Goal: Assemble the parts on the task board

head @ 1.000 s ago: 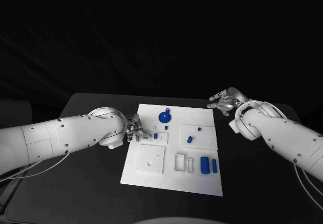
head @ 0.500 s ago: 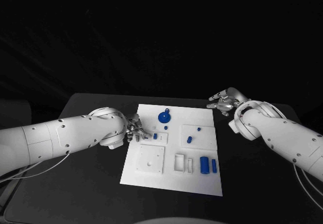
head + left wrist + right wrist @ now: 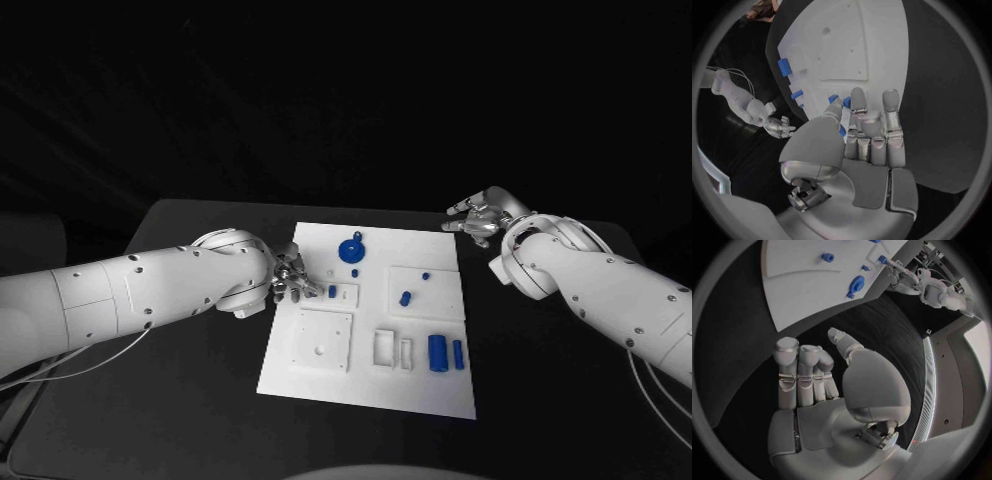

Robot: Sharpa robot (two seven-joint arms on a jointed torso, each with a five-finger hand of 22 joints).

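Blue peg (image 3: 333, 292) lies just right of left hand (image 3: 293, 280), fingertips at it, grasp can't tell; right hand (image 3: 483, 217) unclenched, empty, well off board (image 3: 368, 385).

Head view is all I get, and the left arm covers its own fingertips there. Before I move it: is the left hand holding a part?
Observer: The left wrist view shows the left hand stretched over the task board edge, with a small blue part between its thumb tip and the nearest finger. I cannot tell whether it is pinched.
Operator: And the other hand, anything in its palm?
Observer: No. In the right wrist view the right hand has a bare palm and loosely curled fingers, over the black table beside the board.
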